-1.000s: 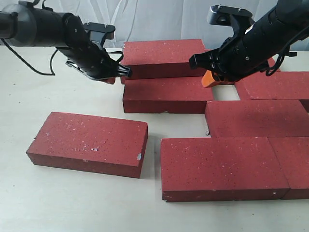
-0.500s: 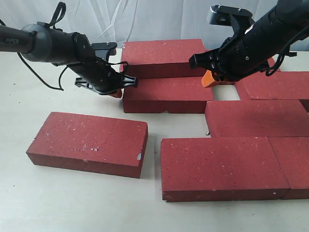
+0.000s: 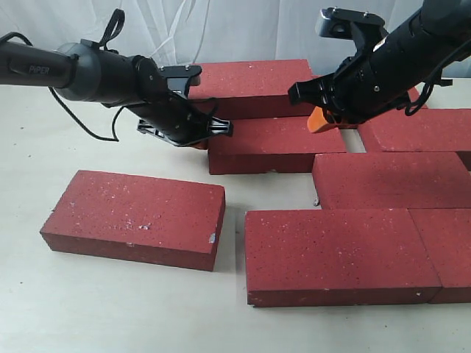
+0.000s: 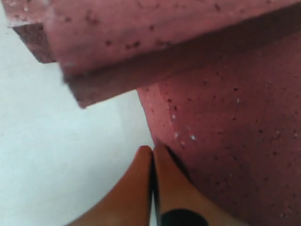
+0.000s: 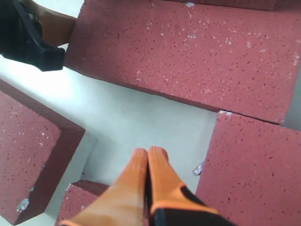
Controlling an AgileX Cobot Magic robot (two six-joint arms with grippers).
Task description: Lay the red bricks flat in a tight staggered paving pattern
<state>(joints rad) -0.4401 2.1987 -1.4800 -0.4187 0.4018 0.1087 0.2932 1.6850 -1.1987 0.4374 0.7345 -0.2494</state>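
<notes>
Dark-red bricks [image 3: 338, 254] lie flat on the pale table [image 3: 110, 309], long axes running left to right. A loose brick [image 3: 136, 217] sits slightly skewed, apart at front left. Farther back, my left gripper [image 3: 200, 143], orange fingers pressed together, touches the end of the middle brick [image 3: 272, 143]. My right gripper [image 3: 315, 123], also clenched empty, hovers over a gap; its arm hides part of the far-right brick [image 3: 419, 129], which the frame's edge cuts off.
</notes>
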